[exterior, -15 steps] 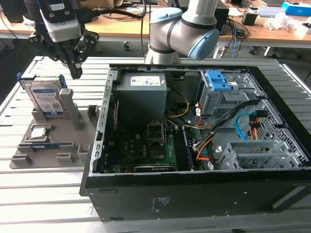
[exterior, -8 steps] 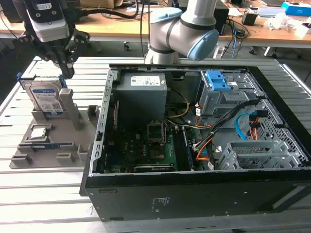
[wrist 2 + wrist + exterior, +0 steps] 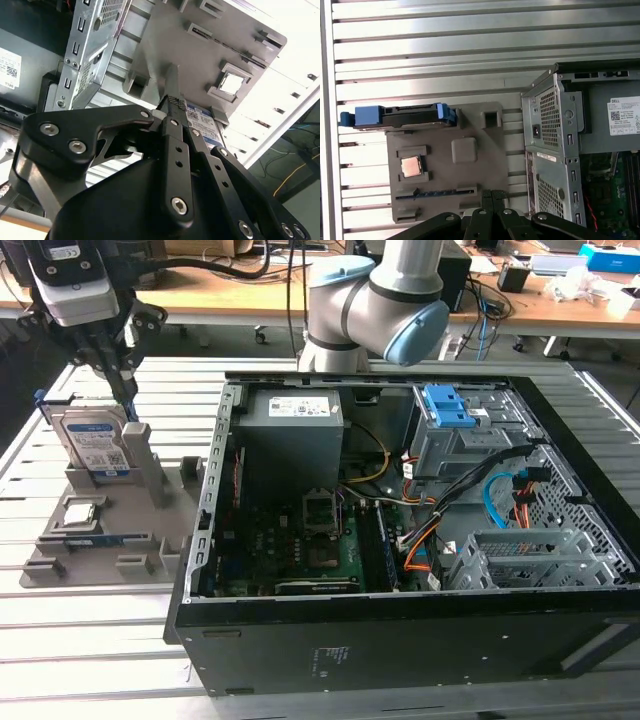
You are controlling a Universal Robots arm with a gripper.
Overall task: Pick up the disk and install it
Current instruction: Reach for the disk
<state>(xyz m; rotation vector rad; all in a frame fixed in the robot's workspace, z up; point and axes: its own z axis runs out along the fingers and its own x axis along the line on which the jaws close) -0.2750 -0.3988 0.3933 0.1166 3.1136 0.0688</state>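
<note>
A grey holder tray (image 3: 60, 552) is lying on the slatted metal tabletop (image 3: 100, 640), toward the edge at the exterior view's left, beside an open computer case (image 3: 400, 650); the disk (image 3: 95, 445) is standing upright on its edge in a slot at the tray's far corner, its label facing the camera and blue rails on its sides; the pincer (image 3: 128, 405) is hanging just above the disk's upper corner, its fingers pressing together with nothing between them; a small square chip (image 3: 80, 512) is sitting in a nearer tray pocket.
</note>
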